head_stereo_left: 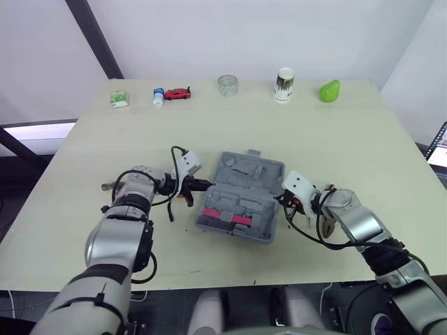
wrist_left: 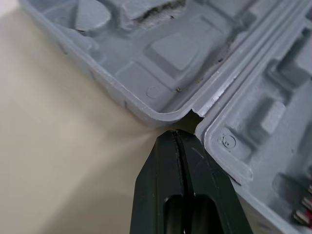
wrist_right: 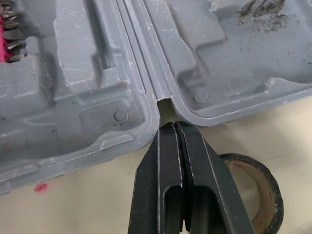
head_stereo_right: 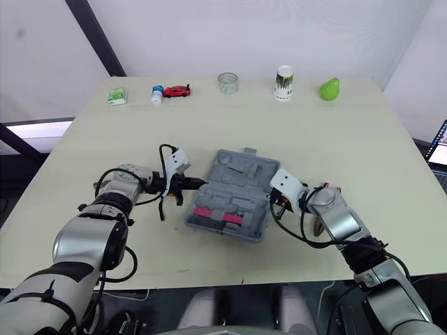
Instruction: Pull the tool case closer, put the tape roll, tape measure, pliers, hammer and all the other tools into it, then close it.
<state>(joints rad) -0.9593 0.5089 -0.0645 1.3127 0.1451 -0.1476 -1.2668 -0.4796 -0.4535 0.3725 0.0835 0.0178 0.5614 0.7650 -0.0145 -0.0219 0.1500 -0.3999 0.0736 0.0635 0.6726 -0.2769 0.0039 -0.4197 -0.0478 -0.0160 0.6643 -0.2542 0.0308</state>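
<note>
Pale bench (head_stereo_left: pixel 363 153) across the whole scene. At its middle, toward the near edge, grey tool case (head_stereo_left: pixel 241 192), opened flat: lid half on the far side, tray half on the near side, moulded recesses facing up. In the near half, pink-handled pieces (head_stereo_left: pixel 230 216) and a row of metal bits (wrist_right: pixel 7 29).

At the case's left side, left claw (head_stereo_left: pixel 206 185), clenched, fingers pressed together on nothing, tip at the hinge notch between the two halves, just beside the rim. Touching or a hair apart, hard to tell. At the case's right side, right claw (wrist_right: pixel 175 126), likewise clenched and gripping nothing, tip aimed at the hinge notch there.

Flat on the bench just right of the case, black tape roll (wrist_right: pixel 253 190), close beside the right claw's fingers.

Along the far edge, left to right: green packet (head_stereo_left: pixel 119 98), small bottle (head_stereo_left: pixel 158 96) with a blue cap, red toy car (head_stereo_left: pixel 178 93), translucent ring (head_stereo_left: pixel 228 85), possibly a roll of clear tape, white cup (head_stereo_left: pixel 283 85), green pear-shaped thing (head_stereo_left: pixel 329 90).
</note>
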